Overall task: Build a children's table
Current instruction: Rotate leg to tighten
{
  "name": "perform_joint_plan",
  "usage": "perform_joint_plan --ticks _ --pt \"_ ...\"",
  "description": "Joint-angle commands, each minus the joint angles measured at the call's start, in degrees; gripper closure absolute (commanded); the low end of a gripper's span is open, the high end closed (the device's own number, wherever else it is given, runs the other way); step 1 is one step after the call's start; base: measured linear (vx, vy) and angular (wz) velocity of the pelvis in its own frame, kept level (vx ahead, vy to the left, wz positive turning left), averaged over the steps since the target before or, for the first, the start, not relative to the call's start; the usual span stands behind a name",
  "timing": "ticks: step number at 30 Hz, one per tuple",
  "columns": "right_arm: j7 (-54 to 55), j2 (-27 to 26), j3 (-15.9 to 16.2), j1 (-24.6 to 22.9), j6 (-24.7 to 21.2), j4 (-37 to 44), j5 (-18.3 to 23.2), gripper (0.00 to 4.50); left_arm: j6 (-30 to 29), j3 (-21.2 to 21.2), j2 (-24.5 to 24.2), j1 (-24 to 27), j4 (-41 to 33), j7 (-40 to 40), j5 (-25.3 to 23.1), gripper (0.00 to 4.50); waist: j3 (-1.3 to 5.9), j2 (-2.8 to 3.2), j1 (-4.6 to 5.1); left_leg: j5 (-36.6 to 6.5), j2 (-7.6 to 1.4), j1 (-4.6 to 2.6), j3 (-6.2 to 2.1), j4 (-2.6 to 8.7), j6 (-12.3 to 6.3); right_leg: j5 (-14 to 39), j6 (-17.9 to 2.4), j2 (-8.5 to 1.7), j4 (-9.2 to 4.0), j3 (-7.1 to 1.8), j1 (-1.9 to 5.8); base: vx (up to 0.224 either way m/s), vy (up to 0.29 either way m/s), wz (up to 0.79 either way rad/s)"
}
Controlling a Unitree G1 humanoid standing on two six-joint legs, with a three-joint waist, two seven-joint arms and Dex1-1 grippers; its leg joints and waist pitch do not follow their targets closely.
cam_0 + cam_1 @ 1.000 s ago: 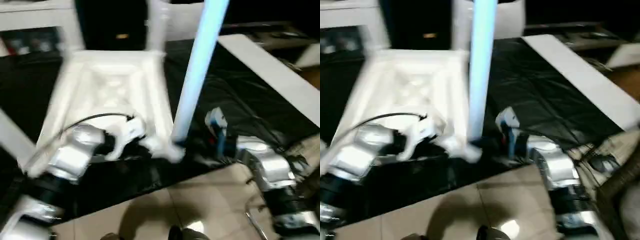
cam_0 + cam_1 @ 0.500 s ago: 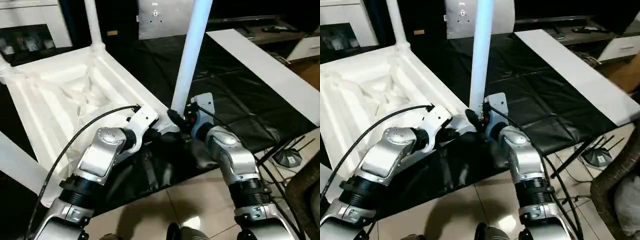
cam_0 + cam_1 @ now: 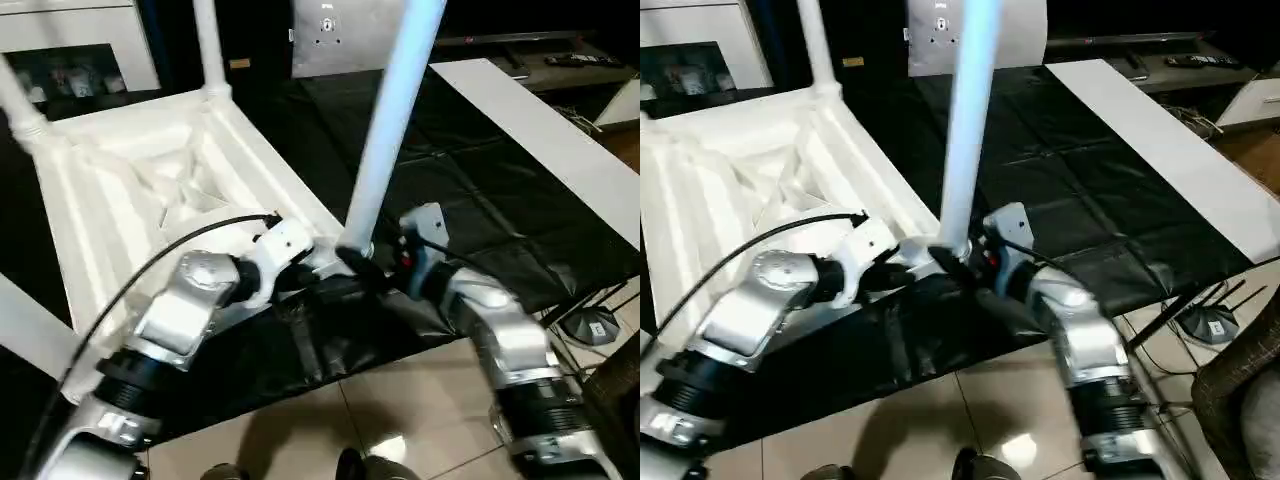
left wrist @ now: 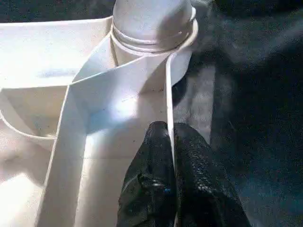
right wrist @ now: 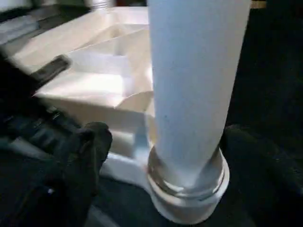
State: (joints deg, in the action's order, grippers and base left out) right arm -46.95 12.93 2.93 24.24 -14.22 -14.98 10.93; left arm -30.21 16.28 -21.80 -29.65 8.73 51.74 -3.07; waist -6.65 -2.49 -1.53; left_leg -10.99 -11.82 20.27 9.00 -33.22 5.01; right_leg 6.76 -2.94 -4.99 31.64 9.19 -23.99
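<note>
The table (image 3: 150,190) is lying upside down on black sheeting, its near corner just at the sheeting's edge, above tiled floor (image 3: 400,420). A leg (image 3: 385,130) is standing in that corner's socket. The left end effector (image 4: 171,156) is clenching the table's rim beside the socket. The right end effector (image 3: 375,268) is sitting at the leg's base; its grip is opening.

The table (image 3: 150,190) is smooth white plastic, a bit shiny. Its leg (image 3: 385,130) is smooth too. The sheet (image 3: 480,200) under it is black, shiny and wrinkly. The floor (image 3: 380,420) is glossy tile. The forearms (image 3: 185,310) are shiny silver metal.
</note>
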Motion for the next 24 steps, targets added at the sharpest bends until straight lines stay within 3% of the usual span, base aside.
perform_joint_plan --ticks 1,6,12,13,17,24 --pt "-6.0 2.3 1.6 0.0 1.0 1.9 0.9 0.09 4.8 2.3 -1.7 -0.5 0.5 4.7 0.4 4.50 3.98 0.38 -0.24 -9.4 -1.35 0.01 -0.14 3.57 -5.22 24.9 -5.3 -3.88 -4.02 -3.90 3.97 0.000 0.000 0.00" --pt "-18.3 7.9 3.5 1.3 4.1 -0.2 3.0 0.09 12.9 5.6 -6.4 0.1 2.5 15.5 1.6 4.50 4.23 0.33 -0.74 -9.6 -1.52 -0.28 -0.02 3.54 -5.60 24.5 -5.8 -3.99 -3.82 -4.07 3.83 0.000 0.000 0.00" --pt "-25.2 11.0 5.6 2.8 6.0 -2.8 2.3 0.09 18.6 7.6 -8.3 -0.6 4.7 20.6 1.6 4.50 4.22 0.27 -1.52 -9.2 -1.88 -0.51 0.06 3.65 -5.12 23.0 -7.5 -4.02 -3.35 -4.35 3.66 0.000 0.000 0.00" --pt "-26.0 11.4 6.0 3.1 5.8 -3.3 2.1 0.35 19.3 7.9 -8.6 -0.8 4.9 21.4 1.6 4.50 4.16 0.18 -1.52 -9.3 -1.83 -0.43 0.05 3.69 -5.10 23.0 -7.7 -3.93 -3.21 -4.33 3.69 0.000 0.000 0.00" --pt "-30.7 12.7 7.5 4.3 5.1 -5.0 2.8 0.63 23.0 8.7 -9.5 -1.5 6.6 25.1 1.9 4.50 4.11 -0.16 -1.68 -9.4 -1.79 -0.28 0.16 3.66 -4.99 24.3 -7.1 -4.13 -3.36 -4.47 3.79 0.000 0.000 0.00" --pt "-36.4 14.3 9.8 5.7 4.7 -7.1 2.8 1.31 26.3 9.7 -10.6 -2.3 7.9 29.5 2.0 4.50 4.05 -0.15 -1.83 -9.6 -1.88 -0.28 0.22 3.62 -4.92 25.9 -6.7 -4.11 -3.44 -4.41 3.62 0.000 0.000 0.00"
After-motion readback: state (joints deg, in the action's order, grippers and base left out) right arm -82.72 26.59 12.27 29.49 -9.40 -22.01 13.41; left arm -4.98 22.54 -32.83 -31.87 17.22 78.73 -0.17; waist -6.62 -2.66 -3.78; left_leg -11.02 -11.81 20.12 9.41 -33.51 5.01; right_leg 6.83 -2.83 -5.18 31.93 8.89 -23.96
